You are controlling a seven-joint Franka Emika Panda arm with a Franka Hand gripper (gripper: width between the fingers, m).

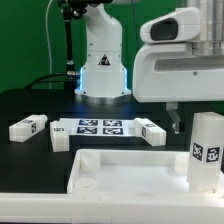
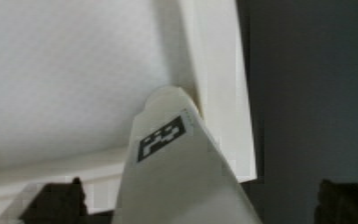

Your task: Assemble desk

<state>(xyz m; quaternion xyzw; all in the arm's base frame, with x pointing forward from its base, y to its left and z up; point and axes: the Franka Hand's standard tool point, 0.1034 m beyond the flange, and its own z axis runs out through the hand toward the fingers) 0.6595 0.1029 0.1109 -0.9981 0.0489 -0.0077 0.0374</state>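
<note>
We see a black table (image 1: 30,100) before a green backdrop (image 1: 25,40). The desk top (image 1: 120,172) lies near the table's front, a leg (image 1: 207,150) stands upright at the exterior view's right, and our gripper (image 2: 202,203) is spread wide.

A black flat desk (image 1: 25,105) carries a wide white plastic rimmed tray top (image 1: 110,172) in front. Behind it lie the flat white marker board (image 1: 100,127), two white plastic block legs (image 1: 28,127) on the exterior view's left, and a third leg (image 1: 152,131) on its right.

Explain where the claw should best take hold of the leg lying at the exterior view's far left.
Probably grip the leg across its two long sides at mid-length, from above: it lies flat on the table, both sides exposed.
</note>
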